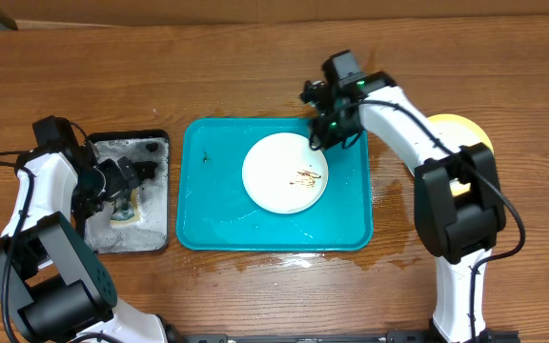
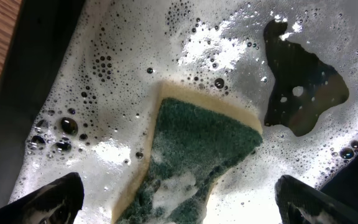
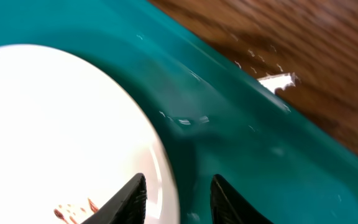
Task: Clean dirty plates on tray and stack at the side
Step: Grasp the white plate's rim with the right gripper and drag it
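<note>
Left hand [image 2: 185, 202] spread wide over foam-soaked sponge [image 2: 197, 149] — nothing held, right hand [image 3: 178, 199] part-open at lower frame edge, rim of smeared white plate [image 3: 55, 124] straddled — not gripped, tray [image 3: 247, 143] beneath.

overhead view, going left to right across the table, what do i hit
black rectangular tray of soapy foam → large turquoise rectangular plastic tray, with a white round plate with brown smears lying in it → pale yellow round plate, partly hidden under the right arm
</note>
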{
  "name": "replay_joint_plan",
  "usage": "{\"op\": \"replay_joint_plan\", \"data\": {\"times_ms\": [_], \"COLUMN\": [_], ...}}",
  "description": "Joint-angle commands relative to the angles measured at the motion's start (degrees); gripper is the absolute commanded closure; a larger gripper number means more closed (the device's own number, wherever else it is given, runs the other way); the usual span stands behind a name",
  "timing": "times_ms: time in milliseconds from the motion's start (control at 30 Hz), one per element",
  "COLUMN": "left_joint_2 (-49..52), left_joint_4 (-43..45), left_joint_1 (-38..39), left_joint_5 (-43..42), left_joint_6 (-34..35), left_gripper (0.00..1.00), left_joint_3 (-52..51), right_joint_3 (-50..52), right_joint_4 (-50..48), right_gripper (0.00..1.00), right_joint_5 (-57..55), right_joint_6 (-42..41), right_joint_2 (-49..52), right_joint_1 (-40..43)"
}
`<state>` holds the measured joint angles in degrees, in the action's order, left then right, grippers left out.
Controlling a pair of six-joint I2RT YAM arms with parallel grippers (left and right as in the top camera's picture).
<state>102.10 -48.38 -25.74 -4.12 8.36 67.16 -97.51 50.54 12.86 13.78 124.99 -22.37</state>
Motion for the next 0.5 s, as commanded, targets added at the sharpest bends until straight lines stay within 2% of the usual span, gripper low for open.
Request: {"op": "replay_joint_plan", "data": {"times_ms": [0, 333, 467], "left_joint_2": [-1.2, -1.2, -1.2], "left_joint_4": [0.0, 0.0, 0.0], "left_joint_1": [0.3, 0.3, 0.3], "left_joint_5": [-0.4, -0.4, -0.4], "left_joint_6": [-1.1, -1.1, -1.1], "left_gripper": [0.0, 0.0, 0.0], "left_joint_3": [0.6, 0.6, 0.6], "right_joint_3": [-0.3, 3.5, 4.3], "right_joint_4": [-1.6, -6.0, -5.7], "right_gripper": [0.65, 0.65, 0.73], "right_joint_5": [-3.0, -2.3, -2.3], "right_joint_6": [1.5, 1.4, 1.4], "right_joint_2": [-1.6, -1.5, -1.5], "right_joint_1": [-1.2, -1.4, -1.4]}}
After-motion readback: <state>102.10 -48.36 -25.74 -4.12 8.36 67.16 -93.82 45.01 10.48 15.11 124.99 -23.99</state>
